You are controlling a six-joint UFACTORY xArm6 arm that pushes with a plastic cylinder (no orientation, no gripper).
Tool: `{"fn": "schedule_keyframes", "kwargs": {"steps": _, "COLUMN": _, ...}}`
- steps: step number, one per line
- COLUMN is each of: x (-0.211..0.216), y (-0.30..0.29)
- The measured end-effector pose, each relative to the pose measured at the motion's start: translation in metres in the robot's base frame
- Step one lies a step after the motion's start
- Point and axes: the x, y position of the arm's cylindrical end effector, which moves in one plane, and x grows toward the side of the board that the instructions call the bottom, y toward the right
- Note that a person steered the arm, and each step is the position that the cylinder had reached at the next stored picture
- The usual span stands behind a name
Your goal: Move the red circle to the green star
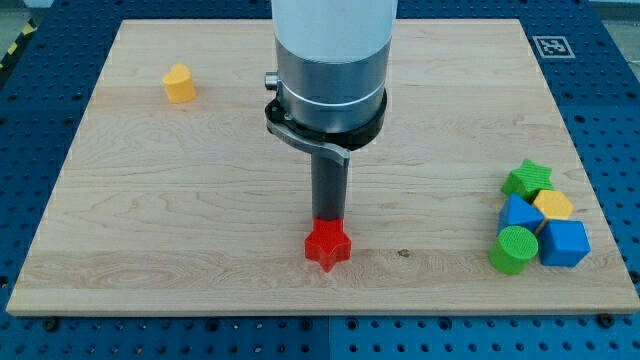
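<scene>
Red star against my tip

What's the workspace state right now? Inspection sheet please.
Surface: wooden board, flat, lying on a blue perforated table.
Job's things: green star at the view's right, in a cluster. No red circle seen; the only red block is a red star, bottom centre.
Clutter: yellow block at top left; beside the green star, a yellow block, blue block, green cylinder and blue cube.
Grippers: none; my tip is at the red star's top edge, contact unclear.
Cables: nothing seen.
Surroundings: fiducial marker at the board's top right corner.
</scene>
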Motion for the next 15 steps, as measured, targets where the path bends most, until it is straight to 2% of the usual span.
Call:
{"fn": "schedule_keyframes", "kwargs": {"steps": 3, "x": -0.010, "y": 0.001}}
{"fn": "schedule_keyframes", "kwargs": {"steps": 5, "x": -0.106, "y": -0.009}}
{"fn": "schedule_keyframes", "kwargs": {"steps": 6, "x": -0.119, "y": -0.010}}
{"fn": "schedule_keyframes", "kwargs": {"steps": 7, "x": -0.170, "y": -0.010}}
{"fn": "schedule_keyframes", "kwargs": {"steps": 8, "x": -0.185, "y": -0.002}}
{"fn": "schedule_keyframes", "kwargs": {"steps": 12, "x": -0.142, "y": 0.106}}
{"fn": "schedule_keyframes", "kwargs": {"steps": 13, "x": -0.142, "y": 0.112}}
{"fn": "schedule_keyframes", "kwargs": {"steps": 15, "x": -0.143, "y": 0.079}}
